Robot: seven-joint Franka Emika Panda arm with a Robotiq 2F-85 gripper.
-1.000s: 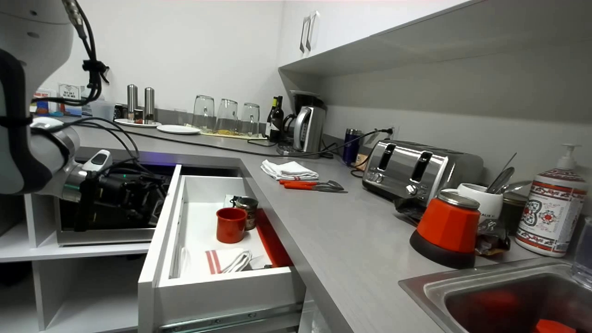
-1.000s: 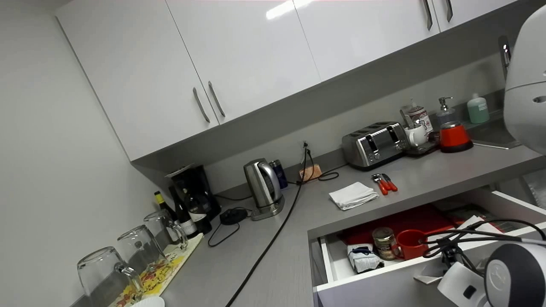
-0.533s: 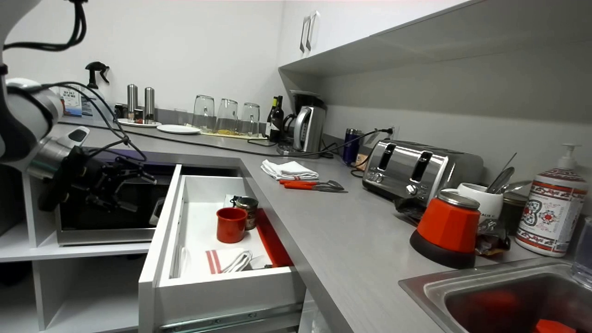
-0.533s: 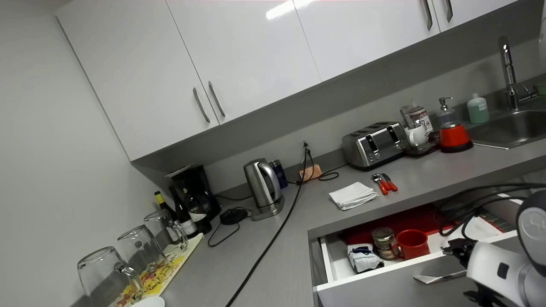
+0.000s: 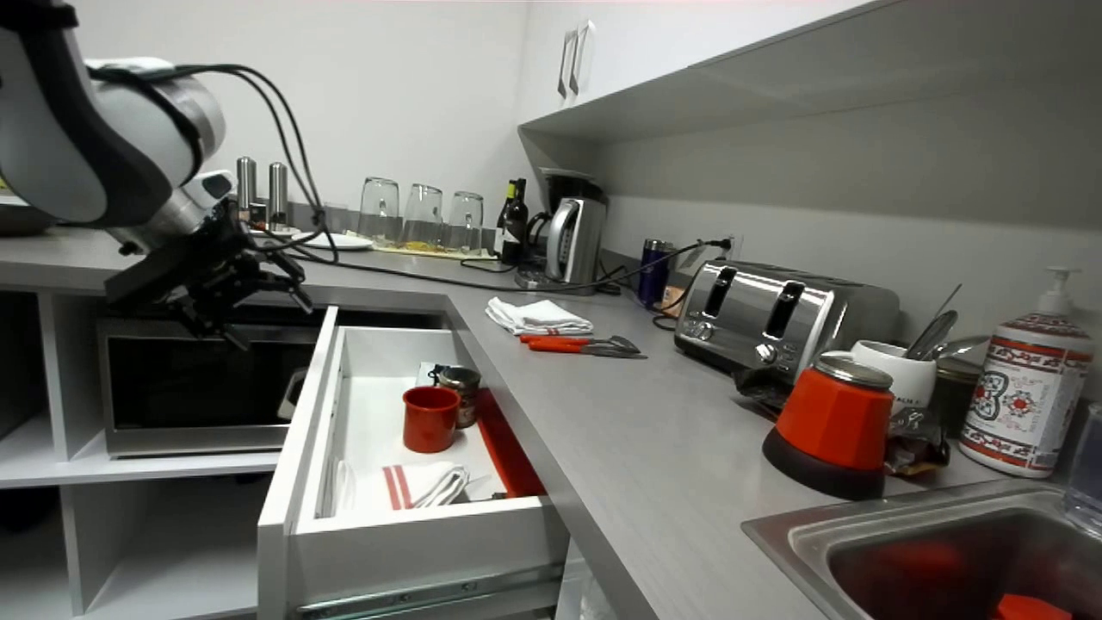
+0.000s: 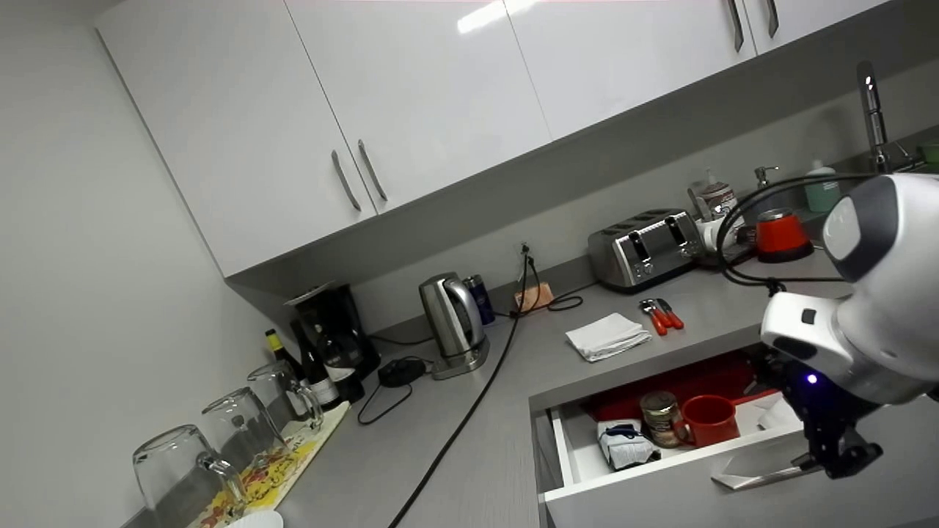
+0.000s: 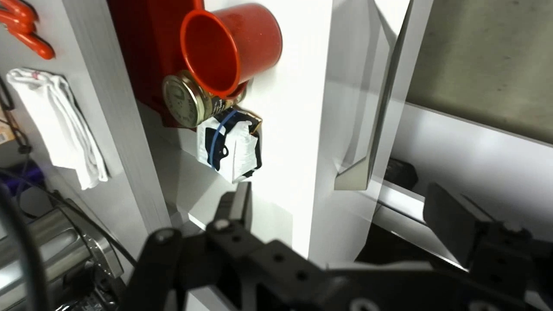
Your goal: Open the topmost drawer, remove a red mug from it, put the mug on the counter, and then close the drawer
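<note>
Spread wide, the tool hangs near the front edge of the pulled-out drawer, apart from the red mug standing upright inside. The drawer's floor shows between mug and front wall. A jar stands just beside the mug, a packet next to the jar. The edge of the tabletop runs above the drawer's rear; a towel and red-handled utensils lie near it.

Red-handled utensils lie beside a folded white cloth, near a silver toaster.
</note>
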